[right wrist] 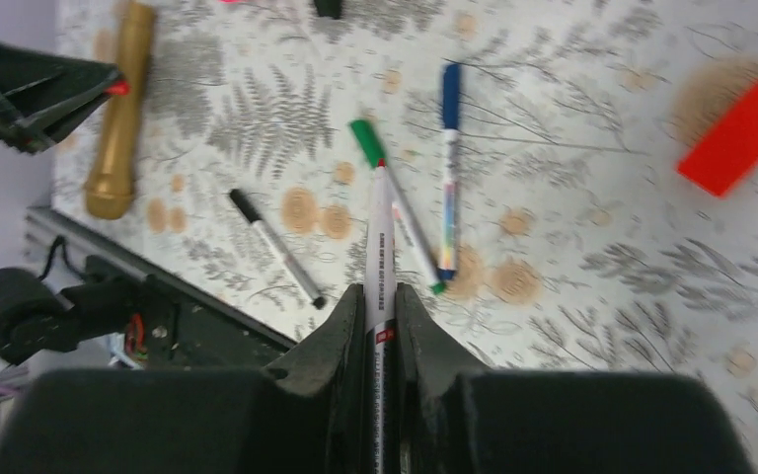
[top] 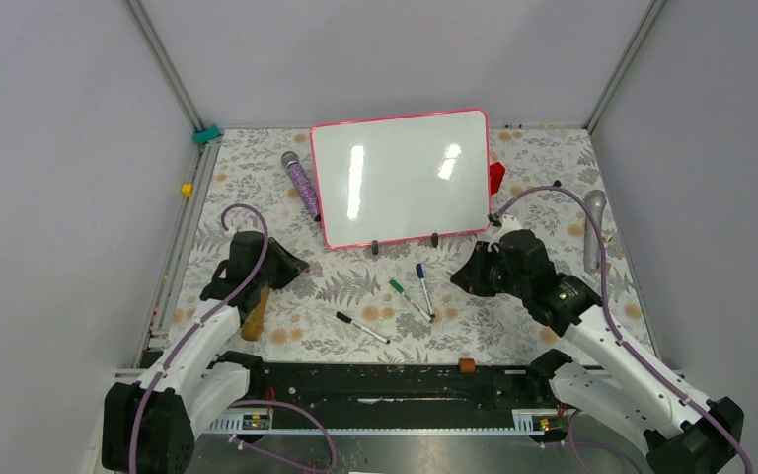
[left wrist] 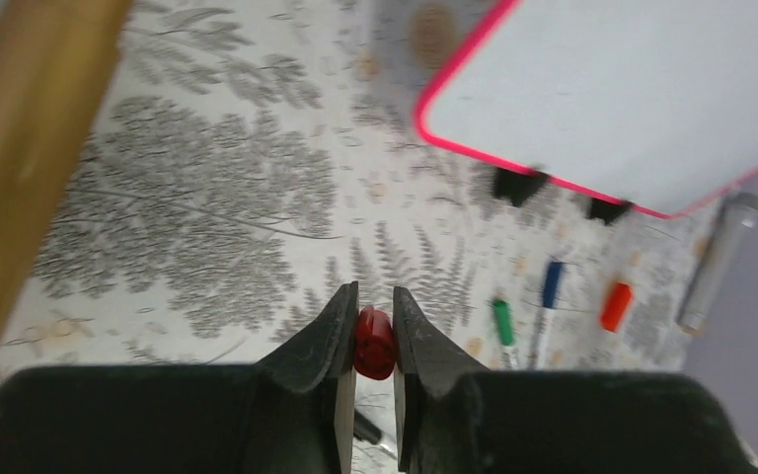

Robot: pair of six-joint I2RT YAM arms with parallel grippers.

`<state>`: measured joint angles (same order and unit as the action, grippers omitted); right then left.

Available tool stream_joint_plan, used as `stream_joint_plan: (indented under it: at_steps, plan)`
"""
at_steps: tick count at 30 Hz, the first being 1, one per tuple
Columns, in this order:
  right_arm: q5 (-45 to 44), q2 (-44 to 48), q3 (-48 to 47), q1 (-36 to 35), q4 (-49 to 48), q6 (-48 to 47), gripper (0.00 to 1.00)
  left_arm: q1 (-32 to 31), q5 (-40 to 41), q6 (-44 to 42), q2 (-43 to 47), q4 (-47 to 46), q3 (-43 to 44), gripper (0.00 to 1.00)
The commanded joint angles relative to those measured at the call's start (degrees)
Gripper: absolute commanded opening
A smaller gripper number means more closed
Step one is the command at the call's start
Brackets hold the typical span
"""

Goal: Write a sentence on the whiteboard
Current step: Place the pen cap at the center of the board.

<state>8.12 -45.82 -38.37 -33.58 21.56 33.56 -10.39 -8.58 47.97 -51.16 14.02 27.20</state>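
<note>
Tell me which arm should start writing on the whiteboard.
Right. The right gripper is shut on a marker, close to the near edge of the blank whiteboard. The left gripper holds only a small red cap.

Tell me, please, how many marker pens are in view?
4. Three lie on the table before the whiteboard: black-capped marker, green-capped marker, blue-capped marker. The fourth marker is clamped in the right pincer. Others could be hidden.

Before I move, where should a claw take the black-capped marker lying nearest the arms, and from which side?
Mid-barrel of the black-capped marker, from straight above, jaws across its length. It lies flat and alone, both long sides bare, clear of the green-capped marker.
</note>
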Motion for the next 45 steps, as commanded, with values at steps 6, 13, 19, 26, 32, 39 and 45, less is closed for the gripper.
stream_joint_plan:
  at_steps: [6,13,19,26,32,39,45]
  plan:
    - [-16.1,2.3,-4.4,0.3,13.1,6.9,0.00,0.3,11.4,-1.4,-4.2,-3.3,-2.6,0.00]
    - [-11.7,5.5,-0.9,0.3,10.7,5.0,0.00,0.3,14.2,0.0,-6.1,-4.1,-3.9,0.01]
    - [-10.2,7.0,-0.5,0.3,10.5,2.8,0.00,0.3,13.3,0.9,-11.8,-6.0,-4.0,0.02]
    - [-9.8,7.7,-0.4,0.3,10.5,1.6,0.00,0.3,15.9,0.9,-14.6,-7.1,-1.8,0.04]
    - [-8.5,7.0,-1.2,0.3,10.6,1.1,0.00,0.4,16.5,2.1,-21.0,-8.4,5.0,0.05]
    - [-8.7,7.0,-3.2,0.3,13.2,-0.6,0.00,0.4,14.9,3.3,-30.6,-8.8,13.4,0.08]
    - [-11.1,7.8,-4.4,0.3,16.2,3.1,0.00,0.4,12.4,3.0,-33.7,-8.7,15.5,0.18]
